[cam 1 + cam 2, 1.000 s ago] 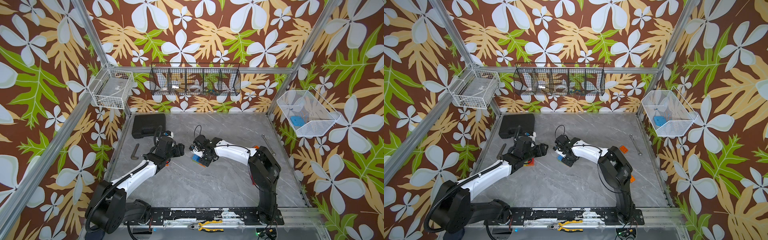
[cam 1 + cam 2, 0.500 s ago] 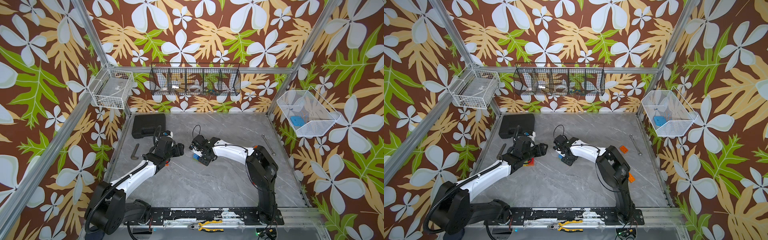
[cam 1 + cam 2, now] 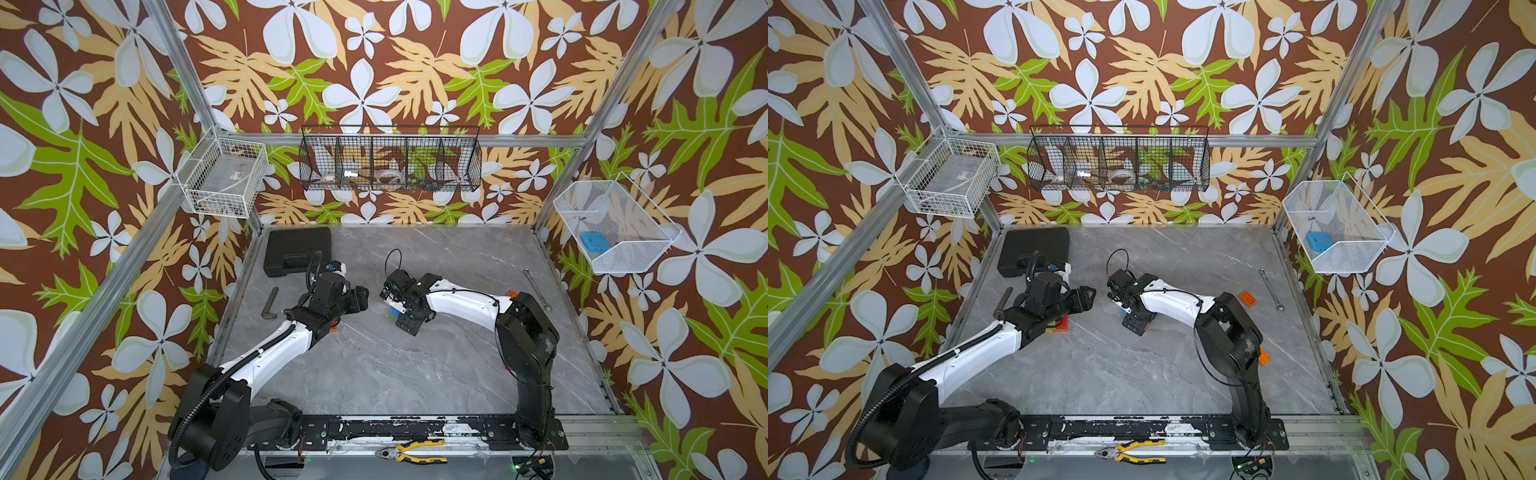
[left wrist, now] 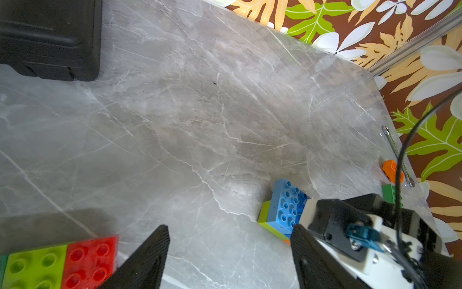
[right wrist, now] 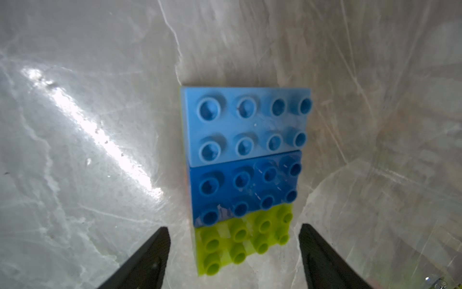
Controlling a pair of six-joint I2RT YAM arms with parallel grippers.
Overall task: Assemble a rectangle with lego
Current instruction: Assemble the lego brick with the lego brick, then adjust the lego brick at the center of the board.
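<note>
Right gripper [image 5: 233, 226]: jaws wide apart, low over the marble tabletop [image 5: 87, 175], one finger either side of the lime end of a small brick block. Neither finger seen touching it; nothing held. Left gripper [image 4: 228, 226]: jaws also apart, empty, above the table near that block, clear of it.

Block, near the table's middle: light blue brick [image 5: 246, 122] and dark blue brick [image 5: 245, 185] butted long side to long side on top. Lime brick [image 5: 245, 240] sits a layer lower, stepping out past the dark blue. Sliver of orange beneath; can't make out more.

Second cluster under the left arm: red brick [image 4: 90, 260] joined to a second lime brick [image 4: 35, 267]. Loose orange brick [image 3: 1248, 298] and dark green brick [image 4: 390, 194] lie near the wrench [image 3: 1270, 290], well apart from both clusters.

Reading: this looks like the release after a placement; rectangle part-built. The next move calls for backing clear of the studs, then fetching a brick to cover the exposed lime studs, squared to the blue edge.
</note>
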